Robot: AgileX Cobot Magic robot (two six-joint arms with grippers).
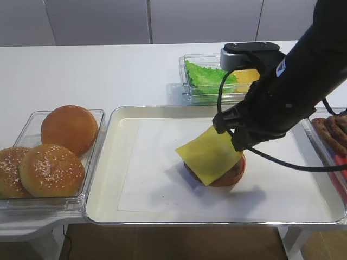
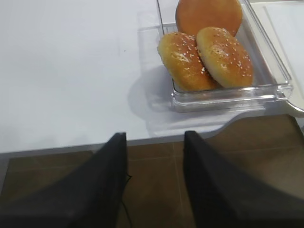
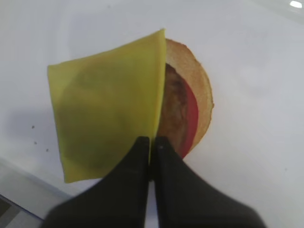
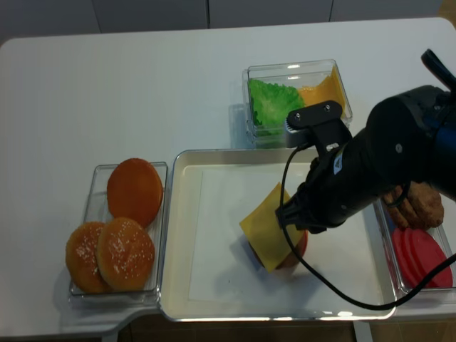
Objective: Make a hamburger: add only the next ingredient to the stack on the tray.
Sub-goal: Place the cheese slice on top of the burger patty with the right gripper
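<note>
A thin yellow cheese slice (image 1: 209, 154) (image 3: 107, 104) (image 4: 265, 226) hangs tilted over the stack, pinched at one edge by my right gripper (image 3: 152, 141) (image 1: 223, 127), which is shut on it. The stack (image 1: 233, 173) (image 4: 299, 246) sits near the middle of the metal tray (image 1: 124, 162) (image 4: 178, 235). In the right wrist view its brown patty (image 3: 173, 109), red rim and tan bun half (image 3: 197, 76) show to the right of the slice; the rest is hidden behind the cheese. My left gripper (image 2: 155, 135) is open and holds nothing, out past the table's front edge.
A clear bin of sesame buns (image 1: 49, 157) (image 2: 213, 47) (image 4: 121, 228) stands left of the tray. Behind the tray is a bin with lettuce and more cheese (image 1: 209, 78) (image 4: 292, 96). On the right, a bin holds patties (image 1: 331, 130) and red slices (image 4: 417, 256).
</note>
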